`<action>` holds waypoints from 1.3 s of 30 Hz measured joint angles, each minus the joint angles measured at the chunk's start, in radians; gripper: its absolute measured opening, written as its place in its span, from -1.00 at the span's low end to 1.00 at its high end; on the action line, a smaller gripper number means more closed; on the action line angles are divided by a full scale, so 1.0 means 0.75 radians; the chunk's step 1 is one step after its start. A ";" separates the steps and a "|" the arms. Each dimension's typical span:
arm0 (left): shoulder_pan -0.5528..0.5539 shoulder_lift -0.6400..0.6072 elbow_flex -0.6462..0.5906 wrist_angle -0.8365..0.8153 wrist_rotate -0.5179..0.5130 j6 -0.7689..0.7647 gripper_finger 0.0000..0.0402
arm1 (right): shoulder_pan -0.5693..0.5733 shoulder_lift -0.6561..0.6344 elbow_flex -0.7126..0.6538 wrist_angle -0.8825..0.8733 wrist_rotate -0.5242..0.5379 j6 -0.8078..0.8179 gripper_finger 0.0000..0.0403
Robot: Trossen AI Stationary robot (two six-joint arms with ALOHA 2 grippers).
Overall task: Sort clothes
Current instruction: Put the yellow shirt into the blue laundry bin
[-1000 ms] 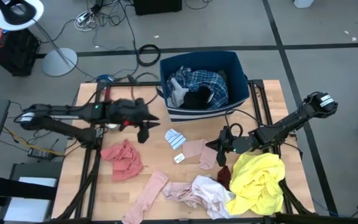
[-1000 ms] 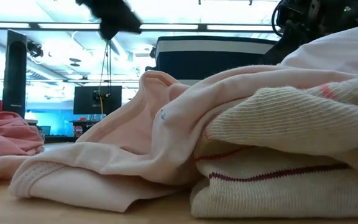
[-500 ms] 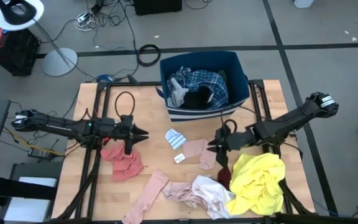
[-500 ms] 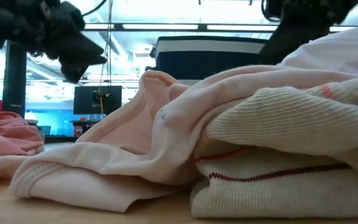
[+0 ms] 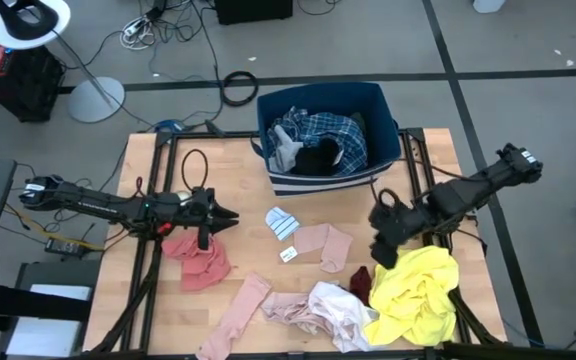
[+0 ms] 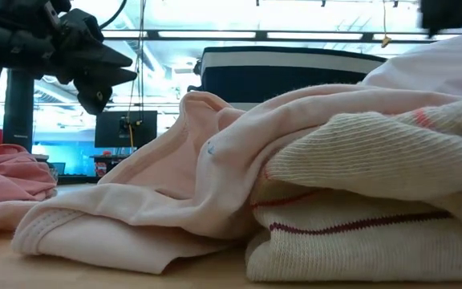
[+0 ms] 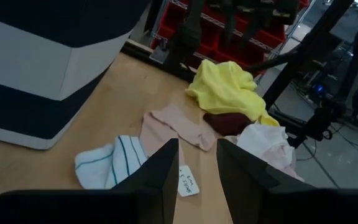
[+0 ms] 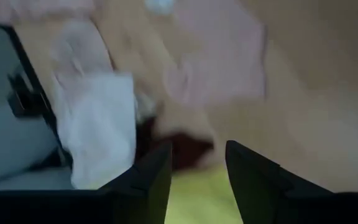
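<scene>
Clothes lie loose on the wooden table (image 5: 143,300): a salmon red garment (image 5: 200,258), a striped white sock (image 5: 282,223), a pale pink piece (image 5: 323,243), a maroon piece (image 5: 360,283), a yellow garment (image 5: 418,290) and a pink and white pile (image 5: 318,310). My left gripper (image 5: 223,215) hangs open and nearly level just above the salmon garment's far edge, pointing toward the sock (image 7: 114,165). My right gripper (image 5: 381,238) is open, raised and tipped down over the maroon piece (image 8: 179,146) and the yellow garment's far edge. Neither holds anything.
A navy bin with white stripes (image 5: 383,150) stands at the table's far edge, holding blue plaid (image 5: 323,130) and black clothes. Bare wood shows between the sock and the bin. In the low view the pink and white pile (image 6: 295,160) fills the foreground.
My left gripper has come down and toward the table's near left, from beside the bin to just above the salmon garment, tipping toward level. My right gripper has risen off the pale pink piece and drawn back toward the table's right edge, tipping downward. The pink piece stays on the table.
</scene>
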 joint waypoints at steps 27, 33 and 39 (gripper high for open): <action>0.000 0.002 0.000 0.023 0.000 -0.062 -0.43 | 0.592 0.423 -0.346 0.294 -0.288 0.757 -0.03; -0.001 0.002 0.000 0.022 0.000 -0.064 -0.43 | 0.583 0.584 -0.436 0.411 -0.302 0.658 0.07; -0.001 0.002 0.001 0.025 0.000 -0.064 -0.43 | 0.461 0.605 -0.410 0.453 -0.156 0.484 -0.34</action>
